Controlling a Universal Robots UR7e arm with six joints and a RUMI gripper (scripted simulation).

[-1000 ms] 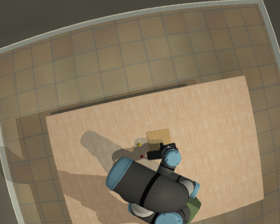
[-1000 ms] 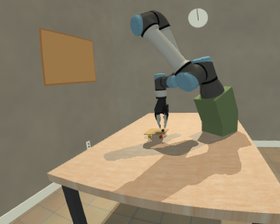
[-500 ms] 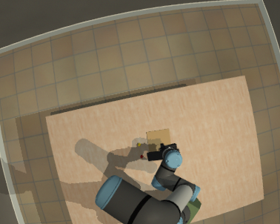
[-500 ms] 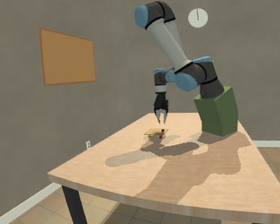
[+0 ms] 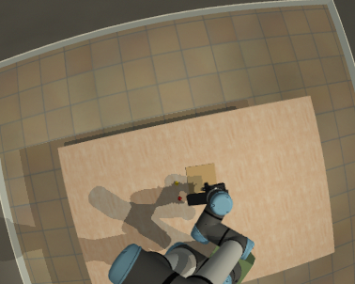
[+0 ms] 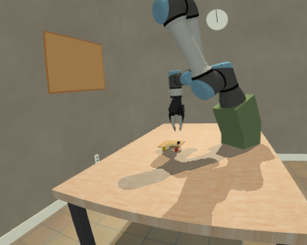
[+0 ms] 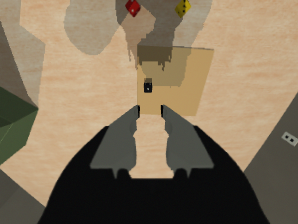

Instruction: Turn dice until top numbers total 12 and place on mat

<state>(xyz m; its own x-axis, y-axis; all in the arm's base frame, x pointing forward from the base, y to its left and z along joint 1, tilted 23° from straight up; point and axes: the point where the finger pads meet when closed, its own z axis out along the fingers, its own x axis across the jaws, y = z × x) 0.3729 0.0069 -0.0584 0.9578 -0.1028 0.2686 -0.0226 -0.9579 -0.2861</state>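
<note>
A tan mat (image 7: 175, 80) lies on the wooden table. A black die (image 7: 148, 86) sits flat on the mat near its left edge. A red die (image 7: 132, 7) and a yellow die (image 7: 183, 7) lie on the bare table beyond the mat, in shadow. My gripper (image 7: 150, 106) hovers well above the mat, pointing down, with its fingers a little apart and nothing between them. In the side view the gripper (image 6: 177, 127) hangs above the mat (image 6: 171, 143), with the red die (image 6: 176, 149) and yellow die (image 6: 164, 148) at its near edge. I cannot read the dice top faces.
The arm's green base block (image 6: 239, 122) stands at the table's far right. The arm's shadow falls across the table middle. From above, the mat (image 5: 201, 175) lies near the table centre, with the wrist over its lower edge.
</note>
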